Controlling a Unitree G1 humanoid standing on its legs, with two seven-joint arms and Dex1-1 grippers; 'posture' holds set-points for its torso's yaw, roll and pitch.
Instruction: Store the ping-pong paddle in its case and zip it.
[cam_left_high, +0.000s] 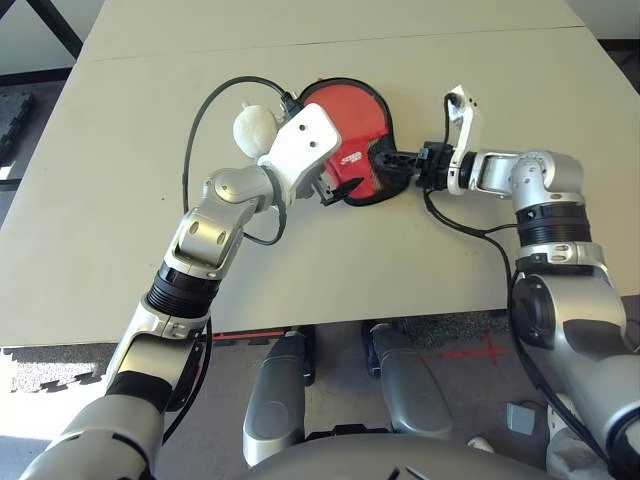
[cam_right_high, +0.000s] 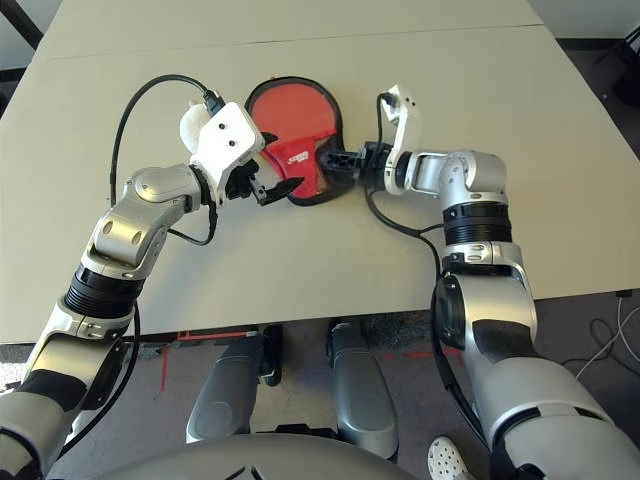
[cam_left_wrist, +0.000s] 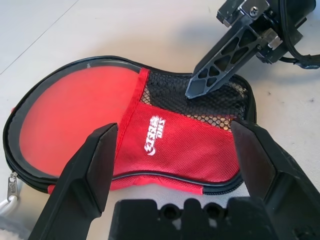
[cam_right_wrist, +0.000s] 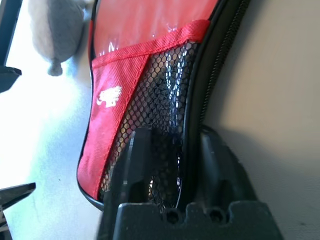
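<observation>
- The case (cam_left_high: 352, 125) lies flat on the table (cam_left_high: 120, 200), about midway across its width and nearer the far edge than the near one; the round end points toward the far edge, the narrow handle end toward the near edge.
- Outside is red with black edging; a black mesh pocket (cam_left_wrist: 200, 100) and a small white logo (cam_left_wrist: 152, 140) sit on the handle end.
- The round part shows a smooth red face under a clear glossy panel; whether this is the ping-pong paddle inside or the case's own surface, I cannot tell.
- A zip pull (cam_left_wrist: 10, 186) shows at the rim of the round end, with a whitish cord below it.
- Right gripper (cam_right_wrist: 172, 155): jaws closing over the edge of the handle end, one finger on the mesh pocket, the other outside the black zip edging. The edge sits between them, not yet pinched.
- Left gripper (cam_left_wrist: 175, 165): jaws spread wide and holding nothing, poised above the left side of the case, one finger toward the round end, the other toward the handle end.
- A whitish round lump (cam_left_high: 255, 128) rests on the table just beside the case's round end, partly behind the left wrist.
- Black cables run from both wrists over the table.
</observation>
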